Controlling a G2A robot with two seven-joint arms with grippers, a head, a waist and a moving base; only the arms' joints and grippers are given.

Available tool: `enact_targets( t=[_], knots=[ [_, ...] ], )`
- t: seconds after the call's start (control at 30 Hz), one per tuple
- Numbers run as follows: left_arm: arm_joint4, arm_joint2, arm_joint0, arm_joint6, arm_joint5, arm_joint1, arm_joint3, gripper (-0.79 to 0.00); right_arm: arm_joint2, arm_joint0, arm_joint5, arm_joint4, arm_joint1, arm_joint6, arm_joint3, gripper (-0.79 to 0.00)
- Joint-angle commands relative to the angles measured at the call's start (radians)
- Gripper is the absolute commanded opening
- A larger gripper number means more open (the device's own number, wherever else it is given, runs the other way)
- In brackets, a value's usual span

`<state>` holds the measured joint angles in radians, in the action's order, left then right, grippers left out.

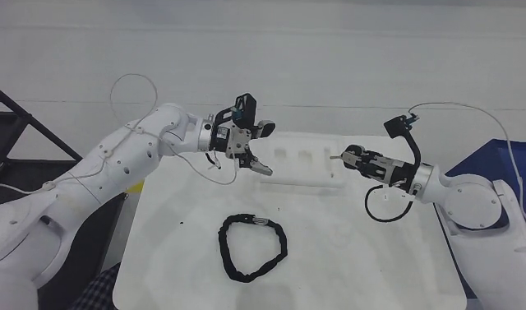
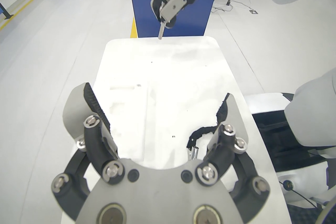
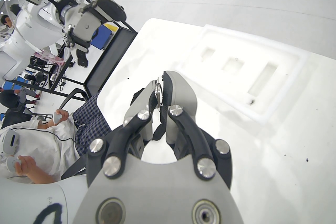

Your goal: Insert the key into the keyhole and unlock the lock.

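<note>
R pincer [image 3: 159,83] is clamping the key [image 2: 161,32]; L pincer [image 2: 157,93] is hanging wide apart, off the lock [image 1: 251,246] lying loose on worktop [image 1: 370,261]. Risk: unheld, it's prob skidding under key push.

Your white tabletop [image 1: 353,252] carries a looped black chain lock [image 1: 252,246] toward its near edge. Along the far side you have a white foam tray [image 1: 304,182] with three rectangular recesses.
</note>
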<state>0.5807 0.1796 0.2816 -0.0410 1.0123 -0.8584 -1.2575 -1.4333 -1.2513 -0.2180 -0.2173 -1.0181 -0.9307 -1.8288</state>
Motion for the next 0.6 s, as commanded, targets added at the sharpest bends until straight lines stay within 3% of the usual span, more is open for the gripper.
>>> enact_targets(
  t=[0.0,0.3,0.57],
  knots=[
    [0.036,-0.010,0.015,0.016,0.000,-0.003,-0.004,0.000,0.000,0.000,0.000,0.000,0.000,0.000,0.000,-0.785],
    [0.053,-0.010,0.067,0.161,0.000,-0.012,-0.004,0.000,0.000,0.000,0.000,0.000,0.000,0.000,0.000,-0.785],
    [-0.037,-0.010,0.086,0.389,0.000,-0.025,0.005,0.000,0.000,0.000,0.000,0.000,0.000,0.000,0.000,-0.785]
  ],
)
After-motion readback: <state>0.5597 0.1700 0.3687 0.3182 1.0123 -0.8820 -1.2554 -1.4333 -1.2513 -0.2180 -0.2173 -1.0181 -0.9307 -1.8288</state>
